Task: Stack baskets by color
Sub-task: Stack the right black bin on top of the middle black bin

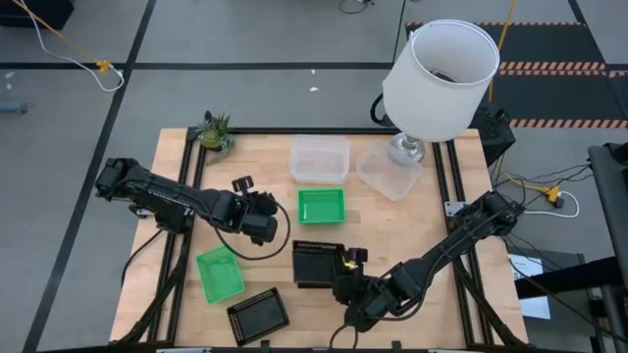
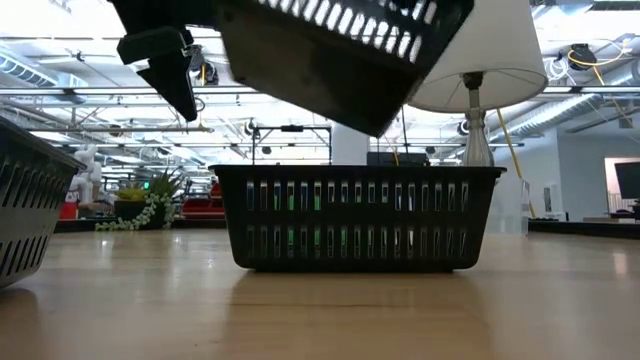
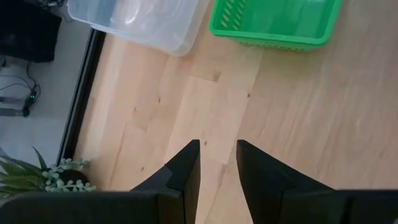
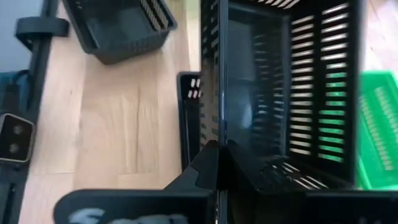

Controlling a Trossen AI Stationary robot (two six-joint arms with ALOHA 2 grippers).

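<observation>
My right gripper (image 1: 345, 277) is shut on a black basket (image 2: 330, 50), which hangs tilted just above a second black basket (image 2: 355, 215) standing on the table near the front. A third black basket (image 1: 258, 314) rests flat at the front left. Green baskets stand at mid-table (image 1: 321, 206) and at front left (image 1: 219, 273), each on its base. Two clear baskets (image 1: 319, 157) (image 1: 390, 172) sit toward the far edge. My left gripper (image 3: 217, 162) hovers open over bare wood left of the middle green basket. My right gripper pinches one perforated side wall (image 4: 214, 106) of the black basket at its rim, one finger inside the basket and one outside. The fingers slant down from the table's near right. The basket is lifted clear and tilted, above the black basket (image 4: 186, 118) on the table.
A big white lampshade on a lamp (image 1: 442, 78) stands at the far right, beside the clear baskets. A small plant (image 1: 216, 132) sits at the far left corner. Bare wood lies along the table's right side (image 1: 432, 226).
</observation>
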